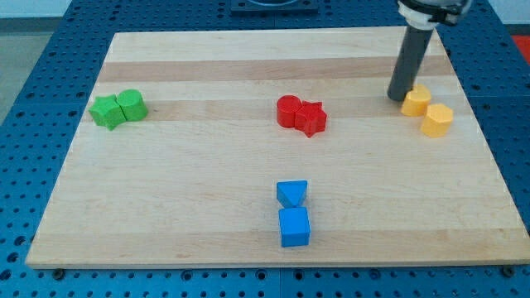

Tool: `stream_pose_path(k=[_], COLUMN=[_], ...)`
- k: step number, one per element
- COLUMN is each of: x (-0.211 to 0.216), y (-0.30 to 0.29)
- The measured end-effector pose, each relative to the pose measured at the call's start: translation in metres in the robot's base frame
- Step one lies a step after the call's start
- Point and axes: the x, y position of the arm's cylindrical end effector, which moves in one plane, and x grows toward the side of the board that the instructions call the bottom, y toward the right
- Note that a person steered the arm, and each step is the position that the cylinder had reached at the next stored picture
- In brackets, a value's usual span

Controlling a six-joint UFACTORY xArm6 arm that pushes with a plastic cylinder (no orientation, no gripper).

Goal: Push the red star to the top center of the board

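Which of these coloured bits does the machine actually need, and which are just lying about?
Needed: red star; my tip, beside the yellow blocks at the view's right.

Lying about: red cylinder touching the star; green pair; yellow pair; blue pair.

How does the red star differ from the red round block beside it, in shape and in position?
Shape: the red star has pointed arms, while the red round block has a smooth curved side. Position: the red star lies toward the view's right and slightly lower; the red round block lies toward the view's left. Both are the same red, look similar in size and touch each other. My tip is far off, beside the yellow blocks.
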Motion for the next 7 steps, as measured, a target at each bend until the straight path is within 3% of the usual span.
stream_pose_path(k=[3, 7], x=[0.008, 0.074], y=[-0.032, -0.086])
